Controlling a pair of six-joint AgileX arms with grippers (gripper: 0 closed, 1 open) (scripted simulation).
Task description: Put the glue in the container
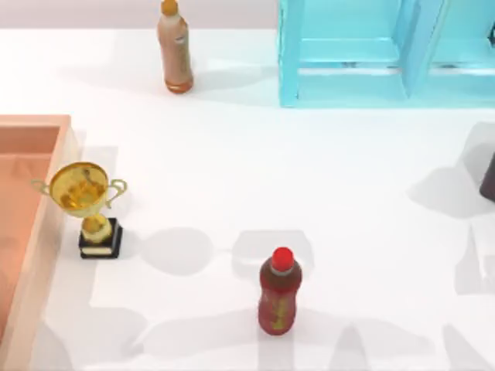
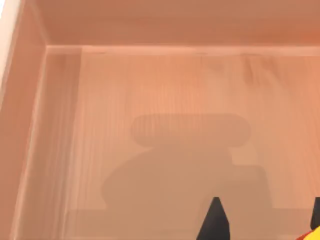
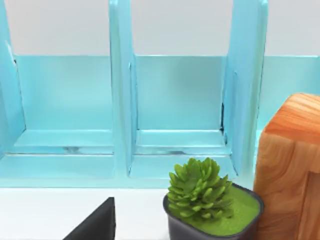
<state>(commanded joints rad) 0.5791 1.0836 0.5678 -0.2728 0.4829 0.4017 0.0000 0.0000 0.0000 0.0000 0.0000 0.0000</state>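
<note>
Glue and container: state and position

The container point(image 1: 48, 224) is a salmon-orange open box with thick flat walls at the left edge of the top view, cut off by the frame; the left wrist view looks into its wood-grained floor point(image 2: 165, 100). The glue point(image 2: 312, 234) appears as a small yellow patch at that view's lower right corner, above the container floor; its pose cannot be told.

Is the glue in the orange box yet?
Almost. The left gripper is above the container, looking down at its bare floor, with a bit of the yellow glue at its fingertips. It looks picked up and carried over; the drop is left.
</note>
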